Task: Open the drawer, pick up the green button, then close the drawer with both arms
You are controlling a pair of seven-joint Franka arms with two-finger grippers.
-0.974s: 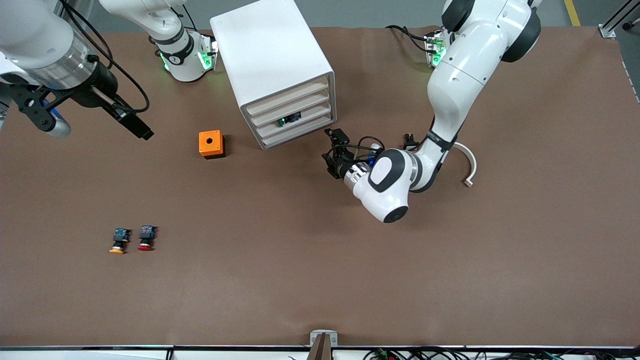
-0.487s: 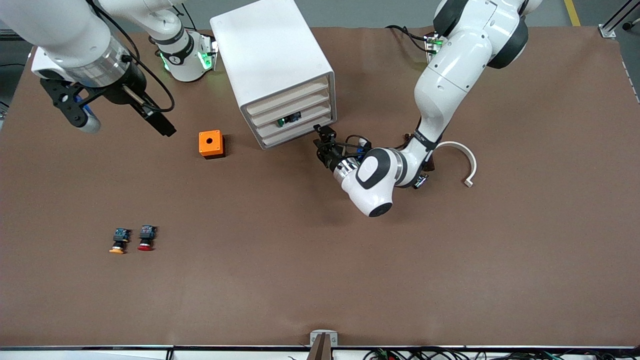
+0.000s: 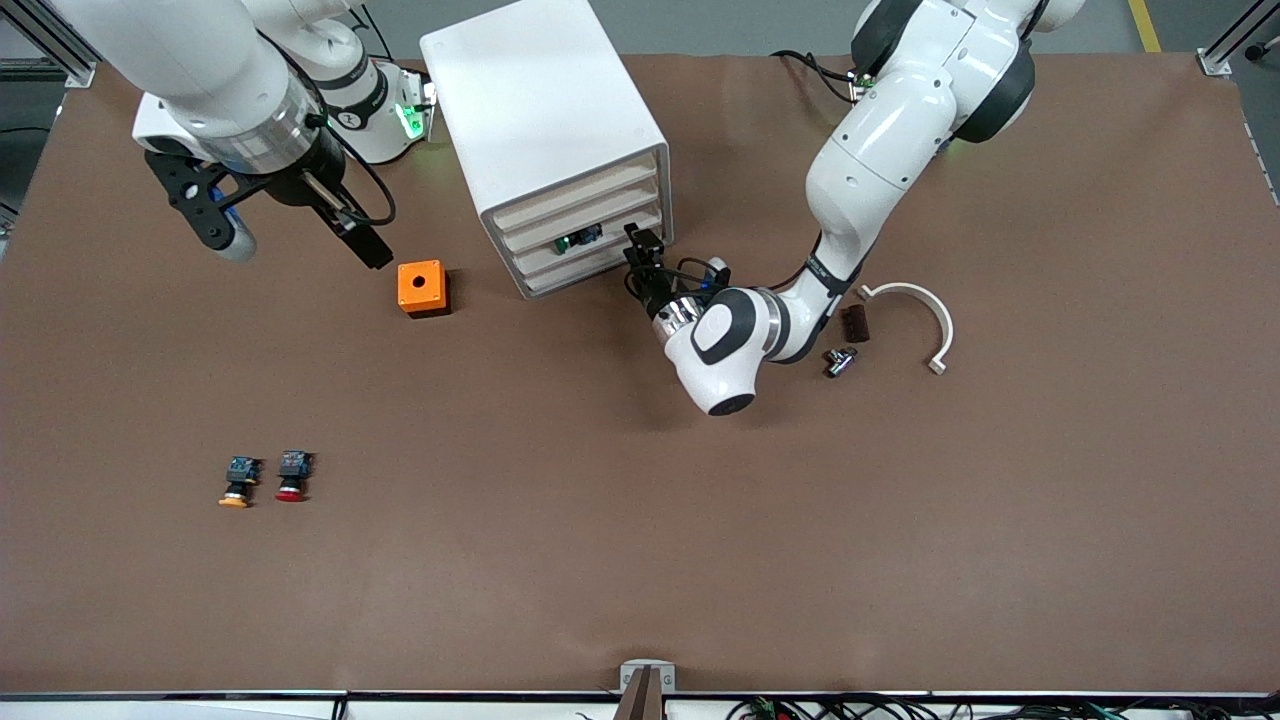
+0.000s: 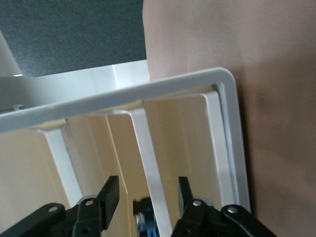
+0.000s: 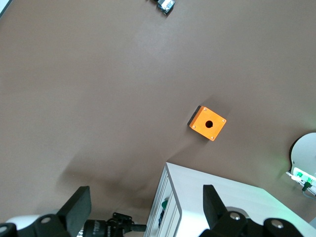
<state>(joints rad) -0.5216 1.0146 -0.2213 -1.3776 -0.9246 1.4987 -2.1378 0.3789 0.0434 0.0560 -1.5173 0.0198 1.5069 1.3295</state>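
Note:
The white cabinet (image 3: 545, 120) stands toward the robots' side of the table, its four slanted drawer fronts (image 3: 590, 225) all pushed in. The green-capped button (image 3: 572, 241) shows through the gap at the third drawer down. My left gripper (image 3: 640, 255) is open, low and close in front of that drawer. In the left wrist view its jaws (image 4: 147, 195) stand either side of a white drawer edge, with the button's blue end (image 4: 147, 219) between them. My right gripper (image 3: 362, 245) is open and empty, up in the air over the table beside the orange box.
An orange box with a round hole (image 3: 420, 287) sits beside the cabinet toward the right arm's end. Red-capped (image 3: 291, 476) and yellow-orange-capped (image 3: 236, 482) buttons lie nearer the front camera. A white curved piece (image 3: 941, 311), a dark block (image 3: 855, 323) and a metal part (image 3: 838, 360) lie by the left arm.
My left gripper has moved in toward the cabinet's drawer fronts. My right arm has swung from the table's end toward the orange box and the cabinet.

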